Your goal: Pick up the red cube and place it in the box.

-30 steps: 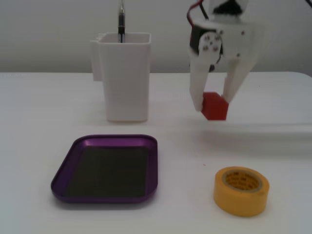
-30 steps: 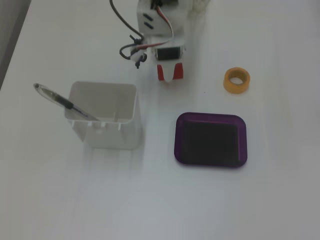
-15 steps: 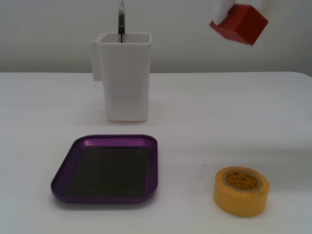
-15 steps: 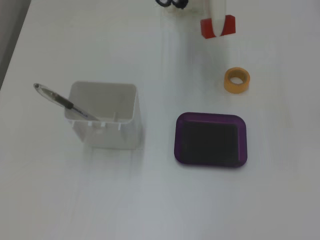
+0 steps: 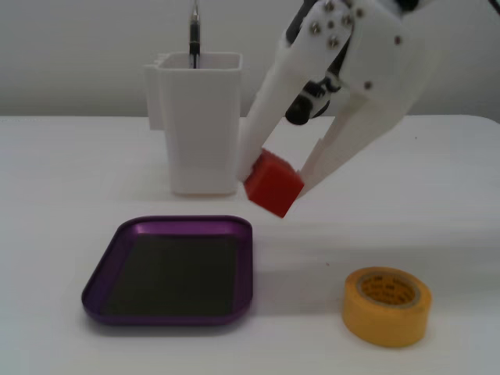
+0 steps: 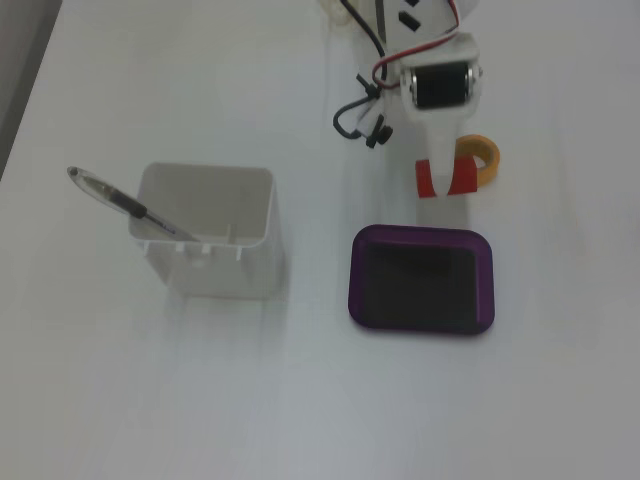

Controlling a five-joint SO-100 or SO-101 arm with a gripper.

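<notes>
My white gripper point(image 5: 273, 181) is shut on the red cube point(image 5: 273, 183) and holds it tilted in the air, above the table and just right of the white container. In the other fixed view the gripper point(image 6: 443, 185) reaches down from the top and the cube point(image 6: 427, 180) shows partly behind a white finger. The purple box point(image 5: 100, 273) lies flat on the table, below and left of the cube, its dark bottom bare. In the top-down fixed view the box point(image 6: 420, 235) sits just below the cube.
A tall white container point(image 5: 201, 125) with a pen point(image 5: 194, 35) in it stands behind the box; it also shows in a fixed view point(image 6: 210, 235). A yellow tape roll point(image 5: 386, 305) lies right of the box, and partly behind the gripper point(image 6: 484, 160).
</notes>
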